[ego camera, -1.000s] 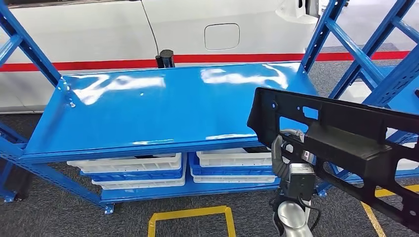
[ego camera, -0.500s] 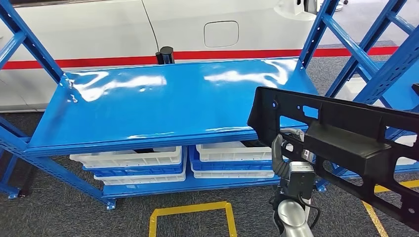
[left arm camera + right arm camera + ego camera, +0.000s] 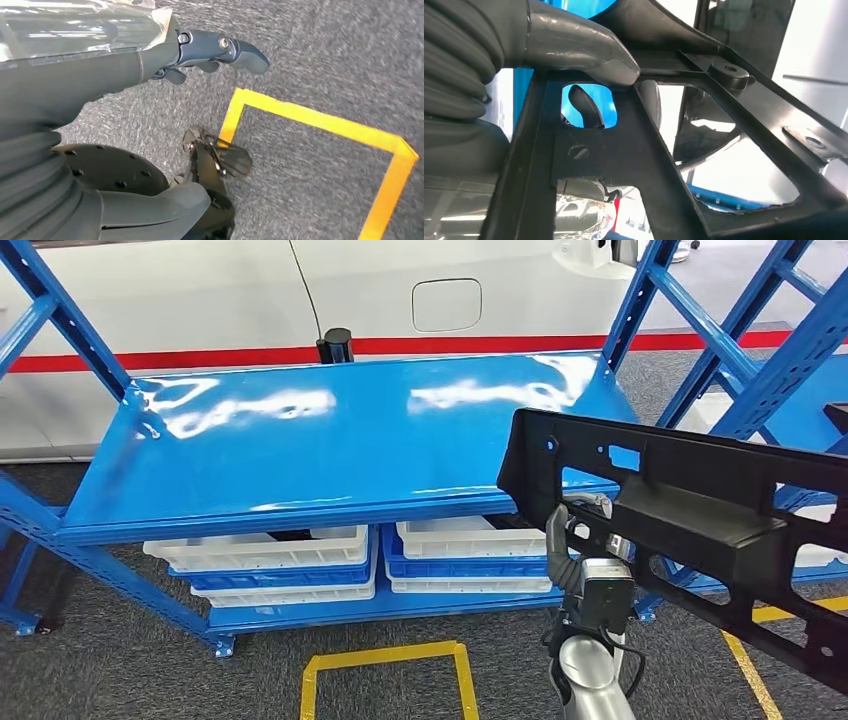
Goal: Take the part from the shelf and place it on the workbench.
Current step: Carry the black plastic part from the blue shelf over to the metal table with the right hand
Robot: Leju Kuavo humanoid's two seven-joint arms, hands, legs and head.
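The part (image 3: 700, 515) is a long black plastic frame with cut-outs, held in the air at the right of the head view, in front of the blue shelf's (image 3: 330, 440) right end. My right hand (image 3: 578, 552) grips it from below near its left end. In the right wrist view the thumb (image 3: 579, 47) presses on a bar of the part (image 3: 649, 165) and a finger (image 3: 584, 107) hooks through an opening. My left hand (image 3: 165, 60) hangs over the grey floor with its fingers apart, holding nothing.
White and blue trays (image 3: 270, 565) are stacked on the shelf's lower level. Blue diagonal uprights (image 3: 720, 340) stand at the right and another (image 3: 60, 320) at the left. A white vehicle (image 3: 400, 290) stands behind. Yellow floor tape (image 3: 385, 660) marks a square on the carpet.
The whole picture has shifted slightly, so the camera moved. The part stays in my right hand in about the same place in view.
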